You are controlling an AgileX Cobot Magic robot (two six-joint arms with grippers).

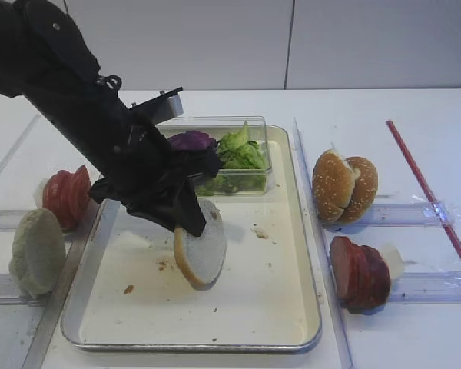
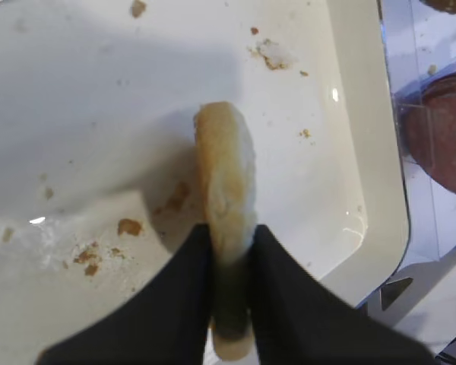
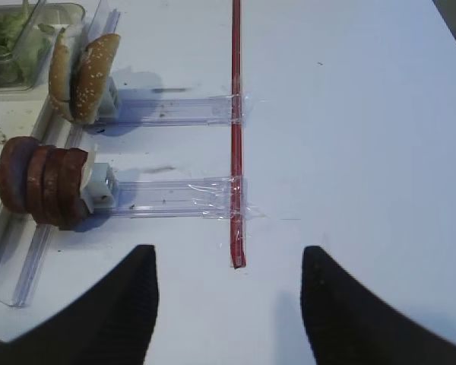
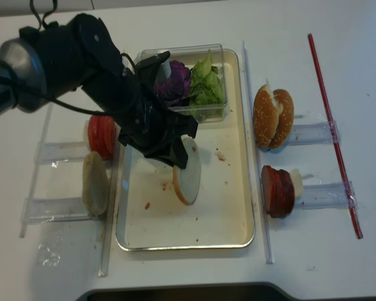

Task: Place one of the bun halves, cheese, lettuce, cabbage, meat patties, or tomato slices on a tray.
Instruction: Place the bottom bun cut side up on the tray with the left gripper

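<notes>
A pale, flat bun half (image 1: 207,250) stands on edge in the middle of the cream tray (image 1: 253,304), its lower rim at or just above the tray floor. My left gripper (image 2: 229,232) is shut on its upper part, with one black finger on each face of the bun half (image 2: 226,163). The exterior views show the left arm reaching in from the upper left over the tray (image 4: 219,216). My right gripper (image 3: 228,258) is open over bare white table with nothing between its fingers.
A clear box at the tray's far end holds green lettuce (image 1: 242,154) and purple cabbage (image 1: 190,141). Left of the tray are tomato slices (image 1: 67,196) and another pale bun (image 1: 37,252). To the right are sesame buns (image 1: 344,187), meat patties (image 1: 359,273) and a red strip (image 1: 426,188).
</notes>
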